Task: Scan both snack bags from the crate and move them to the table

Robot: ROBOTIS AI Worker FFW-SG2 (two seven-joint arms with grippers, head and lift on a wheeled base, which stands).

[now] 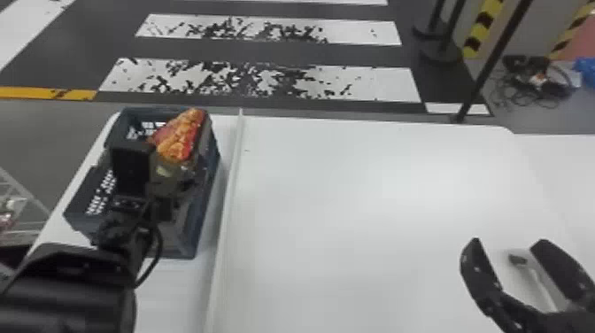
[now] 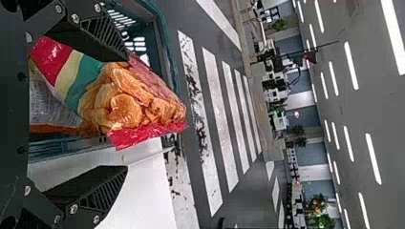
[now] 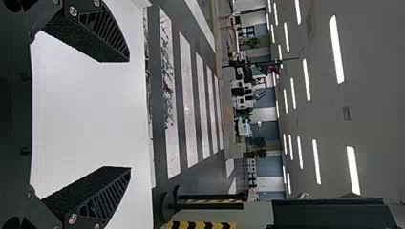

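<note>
My left gripper [image 1: 133, 170] is over the dark blue-grey crate [image 1: 206, 195], partly covering it in the head view. A snack bag [image 1: 181, 135] with orange chips and red edges stands tilted in the crate beside it. In the left wrist view, my left gripper [image 2: 127, 112] is open; the striped chip bag [image 2: 122, 102] lies in the space between its fingers, close to one of them. A silvery packet surface [image 2: 50, 102] shows behind that bag; whether it is a second bag I cannot tell. My right gripper [image 1: 508, 242], also open [image 3: 129, 114], is parked over the table's right part, holding nothing.
The crate stands on the white table [image 1: 376, 199] at the left, alongside a raised white strip [image 1: 228, 199]. Past the table's far edge are a striped floor, dark posts [image 1: 491, 57] and a heap of cables [image 1: 535, 84]. A wire rack [image 1: 22, 208] is at the far left.
</note>
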